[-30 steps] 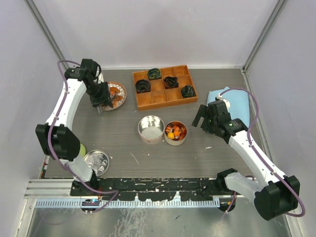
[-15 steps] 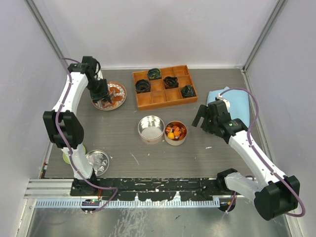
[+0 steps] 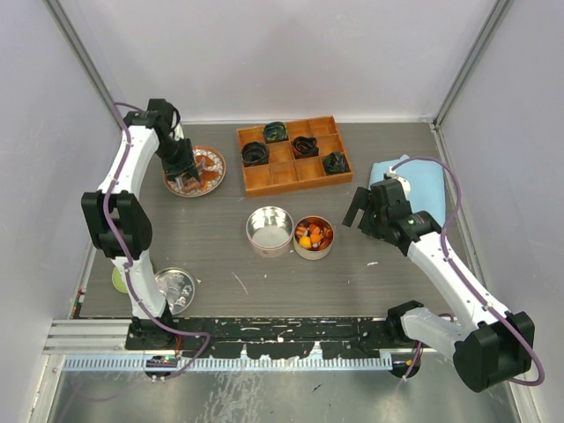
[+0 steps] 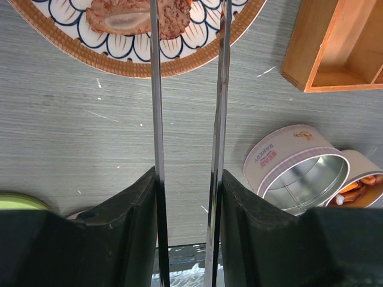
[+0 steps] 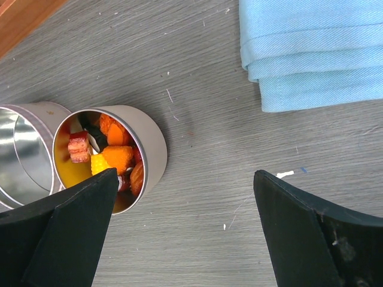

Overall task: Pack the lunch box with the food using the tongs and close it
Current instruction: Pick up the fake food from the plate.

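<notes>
Reached further forward and lower over the plate (image 3: 217, 164) than a second ago, on the left arm's side; nothing changed on the right. Holding the tongs (image 4: 157, 119) in the left gripper (image 4: 188, 197), fingers (image 4: 128, 209) part closed and pressing on the outside of both thin metal arms, with a clear gap kept between them. Hovering with the tong tips over the patterned plate, straddling a brown slice of food (image 4: 140, 15) lying there; cannot tell from either view whether the tips touch it. Waiting with the right gripper (image 5: 185, 179) spread wide and empty, above bare table between the filled tin (image 5: 111, 158) and the folded blue cloth (image 5: 311, 54). Already packed with orange, red and yellow chunks in that tin; nothing visible in the empty tin (image 3: 269, 229) right against it. Not yet fetched: the round silver lid (image 3: 173, 286), well apart by the left arm's base. Probably about to squeeze, pinch the slice and carry it across to the tins. Risks, as judged from here: losing the slice from smooth narrow tips if pinched near its edge; twisting the tongs in the fingers by squeezing too hard; pushing the slice across the plate instead of gripping it if lowered off-centre; dropping it short on the long carry, or clipping the corner of the wooden tray (image 3: 293, 155) on the way
</notes>
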You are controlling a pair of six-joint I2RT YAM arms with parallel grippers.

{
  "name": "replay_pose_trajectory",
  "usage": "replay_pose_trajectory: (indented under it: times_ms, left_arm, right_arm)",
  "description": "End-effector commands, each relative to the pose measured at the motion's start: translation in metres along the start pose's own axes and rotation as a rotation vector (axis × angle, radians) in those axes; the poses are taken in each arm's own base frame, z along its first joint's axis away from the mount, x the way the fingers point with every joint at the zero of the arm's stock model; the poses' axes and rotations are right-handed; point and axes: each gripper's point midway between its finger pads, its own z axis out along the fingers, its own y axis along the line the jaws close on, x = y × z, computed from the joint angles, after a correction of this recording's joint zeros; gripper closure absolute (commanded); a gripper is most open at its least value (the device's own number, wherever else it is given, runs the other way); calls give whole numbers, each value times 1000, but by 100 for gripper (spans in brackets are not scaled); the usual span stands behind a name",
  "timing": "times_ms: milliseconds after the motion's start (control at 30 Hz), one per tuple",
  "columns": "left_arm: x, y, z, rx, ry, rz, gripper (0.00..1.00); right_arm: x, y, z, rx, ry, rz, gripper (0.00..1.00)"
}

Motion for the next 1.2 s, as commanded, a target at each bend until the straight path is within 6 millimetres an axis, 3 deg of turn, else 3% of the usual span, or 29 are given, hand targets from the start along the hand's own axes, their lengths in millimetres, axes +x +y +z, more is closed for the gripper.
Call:
replay_pose_trajectory:
  times_ms: [0,400,767,1167]
  left_arm:
    - [-20,-3,-9,29,-60,-29,59]
    - [18,-9,-18,108,43,64,62]
    - [33,-8,-50,108,-62,25,61]
    - [55,3,-37,79,-34,-33,60]
  right_arm:
    - [-16,4,-3,-5,-52,-13,0]
    - [-15,7,-1,-19,-45,-9,0]
    - [-15,10,1,-28,-38,-6,0]
    - [-15,9,1,-27,-39,-6,0]
